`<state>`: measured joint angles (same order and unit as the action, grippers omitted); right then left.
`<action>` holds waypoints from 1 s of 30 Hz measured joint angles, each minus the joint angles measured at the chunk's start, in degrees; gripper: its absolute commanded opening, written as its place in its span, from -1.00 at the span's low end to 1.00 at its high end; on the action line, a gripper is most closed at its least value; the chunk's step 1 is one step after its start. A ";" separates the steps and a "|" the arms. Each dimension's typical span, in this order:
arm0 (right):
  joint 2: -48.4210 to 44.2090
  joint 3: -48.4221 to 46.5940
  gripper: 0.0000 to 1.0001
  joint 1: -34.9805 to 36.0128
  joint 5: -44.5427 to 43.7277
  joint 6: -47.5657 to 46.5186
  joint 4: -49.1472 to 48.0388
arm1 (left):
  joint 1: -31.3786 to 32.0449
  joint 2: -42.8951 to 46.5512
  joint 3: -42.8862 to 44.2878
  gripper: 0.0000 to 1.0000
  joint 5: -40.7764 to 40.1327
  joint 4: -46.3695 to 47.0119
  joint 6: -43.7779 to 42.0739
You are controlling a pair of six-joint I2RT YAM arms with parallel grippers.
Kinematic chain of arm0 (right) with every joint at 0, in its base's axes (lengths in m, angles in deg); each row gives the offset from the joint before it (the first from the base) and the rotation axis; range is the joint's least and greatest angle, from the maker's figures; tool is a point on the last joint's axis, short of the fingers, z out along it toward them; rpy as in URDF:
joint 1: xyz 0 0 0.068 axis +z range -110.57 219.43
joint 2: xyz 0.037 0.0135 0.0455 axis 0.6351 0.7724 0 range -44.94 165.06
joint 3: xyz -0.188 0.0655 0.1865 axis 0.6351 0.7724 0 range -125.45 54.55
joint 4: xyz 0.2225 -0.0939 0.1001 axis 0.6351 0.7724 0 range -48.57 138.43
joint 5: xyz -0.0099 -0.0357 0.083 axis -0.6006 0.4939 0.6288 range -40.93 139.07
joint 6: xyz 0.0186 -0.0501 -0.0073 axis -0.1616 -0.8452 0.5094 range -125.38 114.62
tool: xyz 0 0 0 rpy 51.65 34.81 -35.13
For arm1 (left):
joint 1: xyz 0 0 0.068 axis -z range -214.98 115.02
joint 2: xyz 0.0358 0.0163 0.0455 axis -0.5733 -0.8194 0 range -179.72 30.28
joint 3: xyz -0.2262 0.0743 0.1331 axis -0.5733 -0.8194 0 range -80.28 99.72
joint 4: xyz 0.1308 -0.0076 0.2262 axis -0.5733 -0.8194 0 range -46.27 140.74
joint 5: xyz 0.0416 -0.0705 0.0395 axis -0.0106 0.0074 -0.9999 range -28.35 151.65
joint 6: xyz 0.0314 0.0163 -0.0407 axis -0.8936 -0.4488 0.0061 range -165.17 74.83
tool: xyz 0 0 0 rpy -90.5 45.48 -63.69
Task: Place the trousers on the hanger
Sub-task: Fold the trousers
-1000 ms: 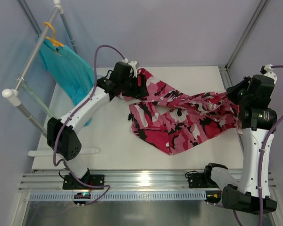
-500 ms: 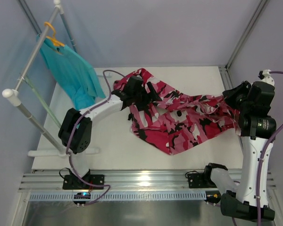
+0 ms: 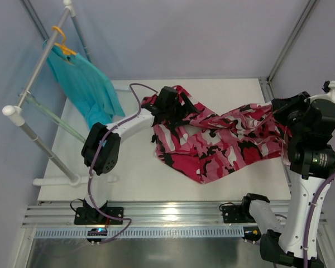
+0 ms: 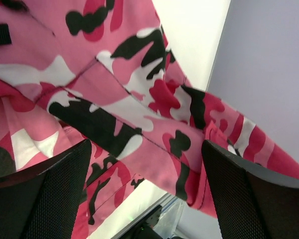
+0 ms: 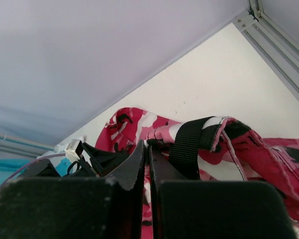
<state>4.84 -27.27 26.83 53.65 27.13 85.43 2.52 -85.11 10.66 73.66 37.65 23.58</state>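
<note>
The pink camouflage trousers [image 3: 218,142] lie crumpled across the white table [image 3: 128,167]. My right gripper [image 3: 279,111] is shut on their right end, by a black belt loop [image 5: 189,139], and holds that end raised. In the right wrist view the gripper [image 5: 148,147] pinches the cloth edge at its tips. My left gripper [image 3: 178,111] hovers over the trousers' far left part. Its fingers [image 4: 50,199] are spread wide with cloth [image 4: 139,114] beyond them, and nothing is gripped. The pale mint hanger [image 3: 56,118] hangs on the rack at the left, away from both grippers.
A white tube rack [image 3: 39,61] stands along the left side. A teal garment [image 3: 86,84] hangs from it on an orange hanger [image 3: 61,42]. A metal rail [image 3: 167,215] runs along the near edge. Frame posts [image 3: 290,39] stand at the back corners.
My left gripper has swung right, still over the trousers. My right gripper has moved right and up, drawing the trousers' right end with it.
</note>
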 measured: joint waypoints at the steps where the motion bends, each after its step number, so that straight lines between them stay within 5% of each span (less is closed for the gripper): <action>1: -0.35 -0.42 -0.93 0.00 0.02 0.39 -0.04 | 0.00 -0.09 0.35 0.82 -0.02 0.04 0.35; 13: -1.27 -0.79 -0.93 0.00 0.00 2.19 -0.15 | 0.00 -2.84 -0.50 0.55 0.07 0.11 4.22; 16: -1.27 -0.76 -0.93 0.00 -0.02 2.29 -0.15 | -0.17 -3.72 -0.42 0.16 0.09 0.39 4.68; 17: -1.29 -0.76 -0.93 0.00 -0.17 2.29 -0.15 | -0.33 -4.33 -0.15 -0.20 0.13 0.46 4.68; 22: -1.27 -0.76 -0.92 0.00 -1.55 2.01 0.26 | -2.36 -6.75 1.79 -0.99 -0.02 -1.97 2.95; 30: 0.81 -2.03 -0.93 0.11 -5.25 0.74 2.91 | -7.28 -6.10 14.73 -0.98 -2.08 -12.44 -5.11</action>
<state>5.65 -29.30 26.94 48.40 27.87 88.34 -4.76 -91.21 25.39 71.58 25.22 18.47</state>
